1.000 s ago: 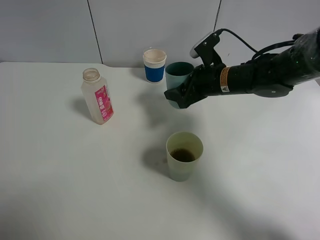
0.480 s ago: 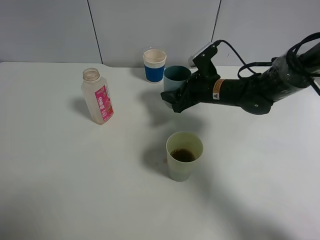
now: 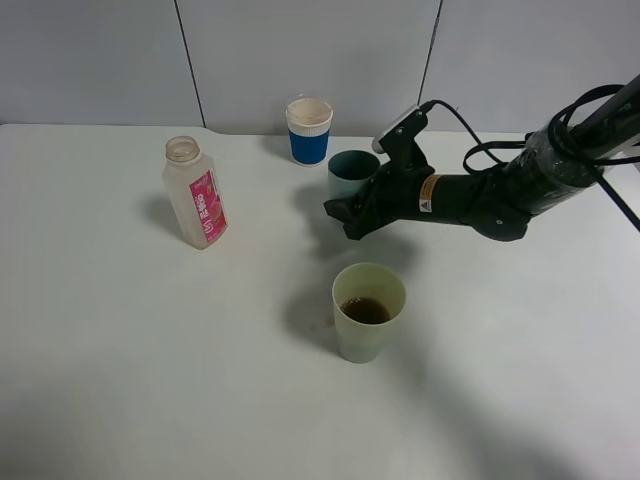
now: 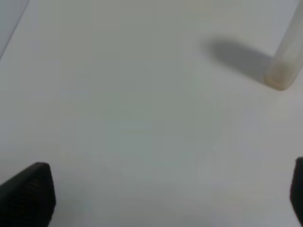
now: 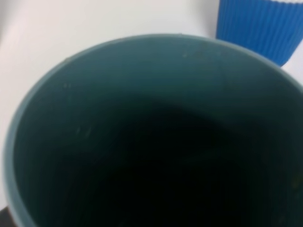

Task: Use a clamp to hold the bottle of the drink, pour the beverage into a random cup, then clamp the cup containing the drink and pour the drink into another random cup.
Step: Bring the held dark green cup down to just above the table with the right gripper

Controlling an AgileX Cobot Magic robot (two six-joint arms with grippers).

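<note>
The right gripper point(image 3: 350, 212) is clamped on the teal cup point(image 3: 352, 173), upright beside the blue-banded cup point(image 3: 308, 130). The yellow-green cup point(image 3: 368, 312), holding dark drink, stands nearer the camera. The bottle point(image 3: 194, 192) stands well left. The left gripper's point(image 4: 161, 198) jaws are spread wide over bare table point(image 4: 132, 104).

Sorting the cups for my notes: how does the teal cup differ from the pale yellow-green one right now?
The teal cup is clamped by the right gripper; the pale yellow-green cup stands free, nearer the camera. The yellow-green cup holds dark drink; in the teal cup no liquid is discernible. Both are upright, plain tapered tumblers of similar size.
</note>
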